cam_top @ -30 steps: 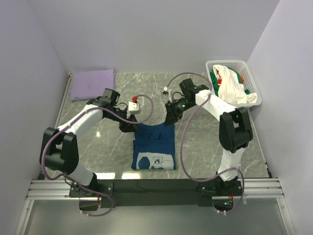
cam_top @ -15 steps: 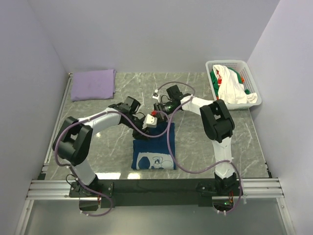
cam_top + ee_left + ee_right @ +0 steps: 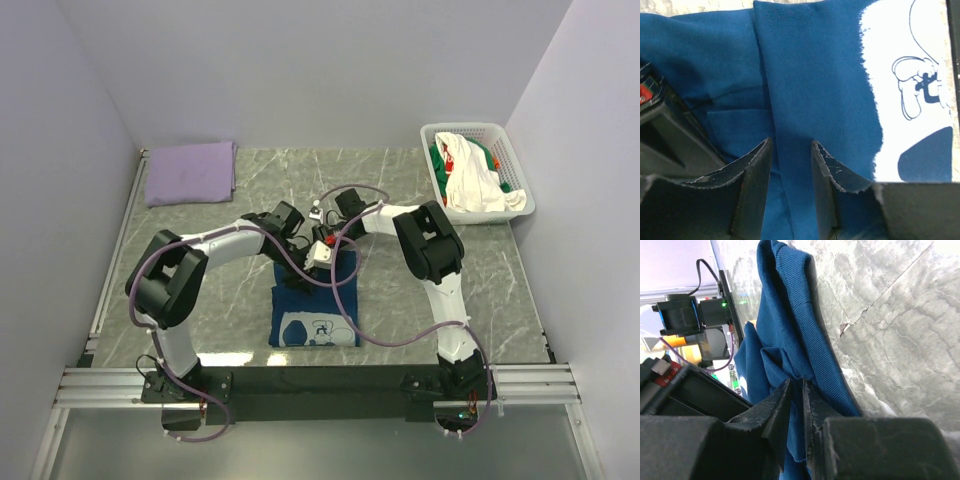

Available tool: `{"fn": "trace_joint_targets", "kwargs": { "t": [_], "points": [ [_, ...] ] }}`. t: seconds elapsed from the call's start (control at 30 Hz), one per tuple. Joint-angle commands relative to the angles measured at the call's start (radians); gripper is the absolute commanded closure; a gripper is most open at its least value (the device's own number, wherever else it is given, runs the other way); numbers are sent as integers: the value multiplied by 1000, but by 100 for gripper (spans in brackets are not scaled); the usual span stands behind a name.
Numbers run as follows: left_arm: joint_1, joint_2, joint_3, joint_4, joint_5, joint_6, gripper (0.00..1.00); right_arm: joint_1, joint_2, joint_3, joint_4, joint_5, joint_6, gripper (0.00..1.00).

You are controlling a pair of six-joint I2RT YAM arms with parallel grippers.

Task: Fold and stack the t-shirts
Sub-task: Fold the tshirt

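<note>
Folding the navy t-shirt (image 3: 315, 310) at the middle of the table (image 3: 230, 320).
Right hand (image 3: 796, 385) clamps a bunched fold at the shirt's far edge; left hand (image 3: 791, 145), held apart, straddles a crease beside it. Next, likely: the left closes and draws the upper layer's edge toward the far edge. Grey marbled surface; pale lilac walls (image 3: 300, 70).

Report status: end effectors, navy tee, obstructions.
Left end effector open, straddling a fold. Right end effector pinching navy tee's far edge. Both crowded at one spot.
</note>
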Motion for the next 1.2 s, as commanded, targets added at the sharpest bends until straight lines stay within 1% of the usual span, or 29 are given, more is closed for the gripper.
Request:
{"fn": "trace_joint_targets", "kwargs": {
  "t": [0.0, 0.13, 0.17, 0.23, 0.27, 0.4, 0.53, 0.6, 0.73, 0.8, 1.0, 1.13, 1.17],
  "points": [
    [-14, 29, 57, -36, -16, 9, 58, 4, 26, 11, -23, 63, -22, 77],
    [-17, 37, 65, -53, -24, 15, 62, 2, 39, 7, -26, 67, -25, 78],
    [-20, 37, 62, -54, -25, 17, 68, 2, 40, 5, -24, 66, -25, 79],
    [-20, 30, 59, -53, -27, 14, 77, 4, 42, -4, -11, 66, -19, 79],
    [-20, 17, 56, -50, -25, 12, 84, 2, 42, -7, -8, 66, -17, 79],
    [-28, -49, 53, -59, -2, 6, 99, 4, 50, -13, -4, 64, -22, 80],
    [-34, -98, 63, -67, -5, -14, 99, 2, 59, -8, -21, 63, -34, 80],
    [-33, -120, 69, -47, -37, -45, 99, 2, 59, -15, -20, 58, -36, 80],
    [-33, -138, 66, 25, -120, -46, 99, 1, 63, -18, -24, 51, -39, 81],
    [-28, -122, 68, 53, -160, -32, 99, 2, 65, -16, -29, 41, -43, 81],
    [-3, -37, 109, 185, -209, -49, 99, 1, 48, -33, -29, 37, -42, 81],
    [0, 15, 126, 202, -211, -32, 99, -4, 53, 1, -63, 40, -48, 81],
    [-2, 23, 126, 191, -209, -26, 99, -8, 51, 40, -81, 43, -59, 81]
  ]
}}
